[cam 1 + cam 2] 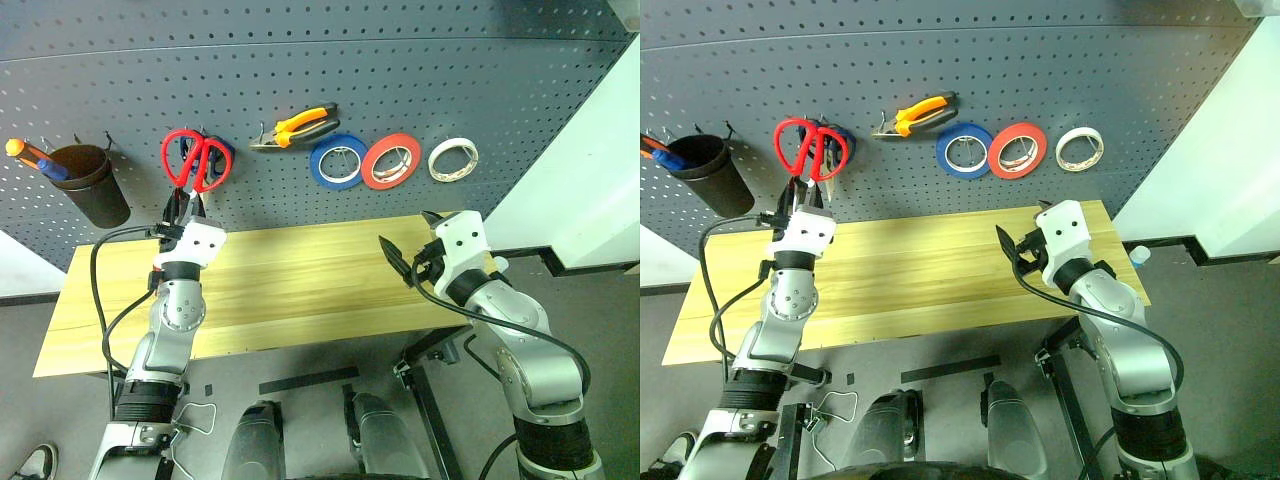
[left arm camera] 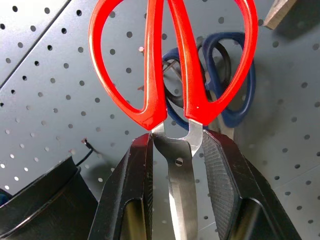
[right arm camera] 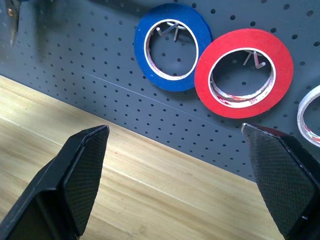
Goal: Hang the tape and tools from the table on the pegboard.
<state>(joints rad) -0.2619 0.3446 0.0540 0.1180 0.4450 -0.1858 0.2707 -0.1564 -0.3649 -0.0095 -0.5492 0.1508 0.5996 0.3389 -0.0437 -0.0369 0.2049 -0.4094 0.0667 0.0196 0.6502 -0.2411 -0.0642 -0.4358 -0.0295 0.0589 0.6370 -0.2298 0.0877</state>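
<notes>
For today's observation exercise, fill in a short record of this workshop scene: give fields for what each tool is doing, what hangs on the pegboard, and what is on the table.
left tool: shut on the blades of the red-handled scissors, handles held up at the pegboard
right tool: open, holding nothing, above the table
hung on pegboard: pliers, blue roll, red roll, cream-white tape, blue-handled scissors, black cup
behind the red handles: the blue-handled scissors
table top: no tools in sight
</notes>
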